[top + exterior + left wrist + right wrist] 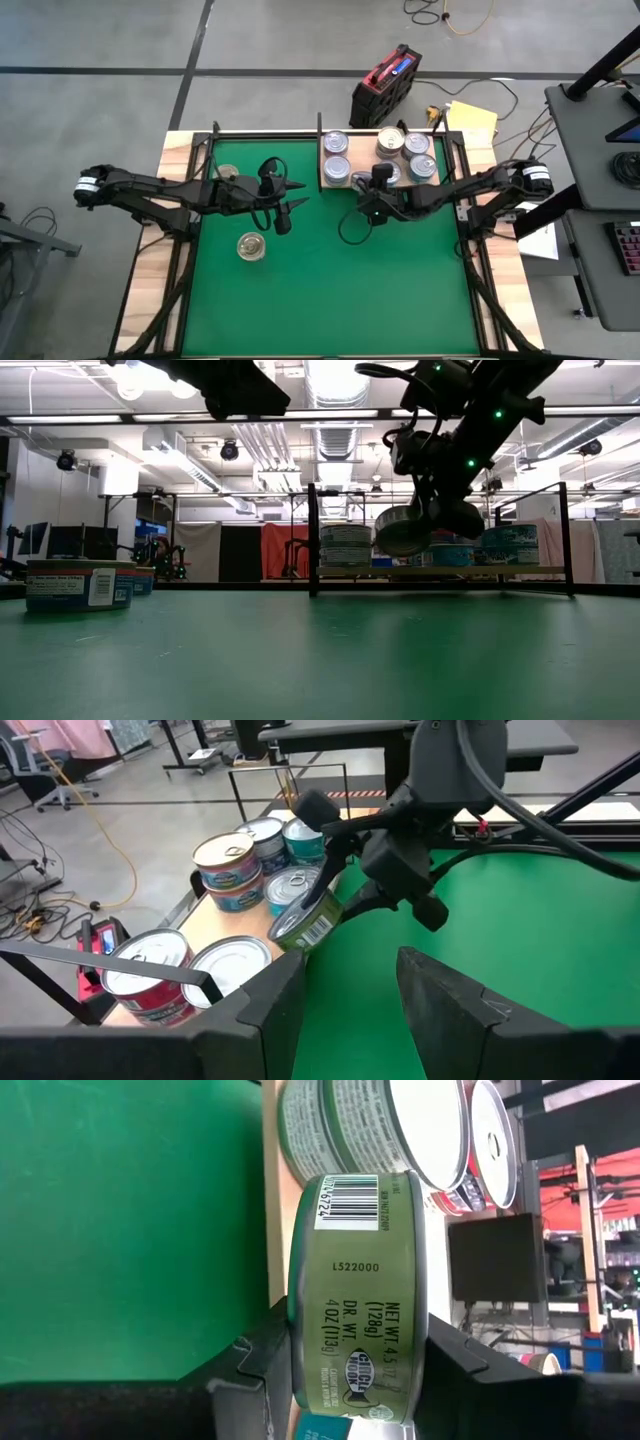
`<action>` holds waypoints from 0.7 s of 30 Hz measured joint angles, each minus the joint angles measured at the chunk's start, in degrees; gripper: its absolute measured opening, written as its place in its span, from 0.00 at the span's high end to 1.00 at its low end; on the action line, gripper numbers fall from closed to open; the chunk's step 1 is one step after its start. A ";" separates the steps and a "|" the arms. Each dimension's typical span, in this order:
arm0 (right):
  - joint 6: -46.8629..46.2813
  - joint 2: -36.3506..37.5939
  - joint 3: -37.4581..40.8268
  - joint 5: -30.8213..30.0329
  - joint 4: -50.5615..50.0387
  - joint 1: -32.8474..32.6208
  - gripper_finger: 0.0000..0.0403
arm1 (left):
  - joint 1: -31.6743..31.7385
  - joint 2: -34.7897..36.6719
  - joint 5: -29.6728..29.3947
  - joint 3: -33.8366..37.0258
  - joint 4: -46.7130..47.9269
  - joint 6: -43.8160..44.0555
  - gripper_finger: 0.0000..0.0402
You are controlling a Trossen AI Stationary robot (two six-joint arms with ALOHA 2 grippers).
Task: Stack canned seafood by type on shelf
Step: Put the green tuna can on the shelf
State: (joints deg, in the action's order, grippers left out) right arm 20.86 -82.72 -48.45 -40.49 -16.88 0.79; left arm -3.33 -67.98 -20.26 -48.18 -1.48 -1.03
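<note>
Green-sided can [355,1295] clamped in right gripper [374,197], tilted and lifted off the mat [340,290], at the shelf's [322,184] front edge, beside the cans [336,143] stacked there. Left gripper [292,196] hovers mid-mat, fingers apart, holding nothing; one can [251,245] sits near it.

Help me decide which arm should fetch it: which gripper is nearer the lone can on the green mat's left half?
Left. The left gripper hangs empty just up-right of that lone can. The right gripper, holding a green can, is farther off, by the shelf.
</note>
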 joint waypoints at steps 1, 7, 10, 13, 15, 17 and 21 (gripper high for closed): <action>-0.19 0.00 0.00 0.02 0.05 0.22 0.68 | 0.00 -0.12 0.00 0.00 -0.01 0.00 0.64; -0.74 0.00 0.00 0.09 0.08 1.58 0.66 | 0.00 -0.21 0.01 0.00 0.02 0.01 0.64; -0.74 0.00 0.00 0.34 0.25 2.11 0.66 | 0.00 -0.21 0.01 0.00 0.00 0.01 0.64; -0.74 0.00 0.00 1.88 0.69 2.52 0.66 | 0.00 -0.21 0.01 0.00 0.04 0.01 0.64; -0.81 0.00 0.00 2.53 1.13 2.66 0.66 | 0.00 -0.21 0.01 0.00 0.02 0.01 0.64; -0.82 0.00 0.00 2.71 1.17 2.87 0.65 | 0.00 -0.21 0.01 0.00 0.04 0.01 0.64; -0.93 0.00 0.00 3.08 1.23 3.02 0.65 | 0.00 -0.21 0.02 0.00 0.04 0.01 0.64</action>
State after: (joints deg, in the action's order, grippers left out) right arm 19.93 -82.72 -48.45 -37.41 -15.64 3.81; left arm -3.33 -68.18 -20.24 -48.18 -1.43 -1.02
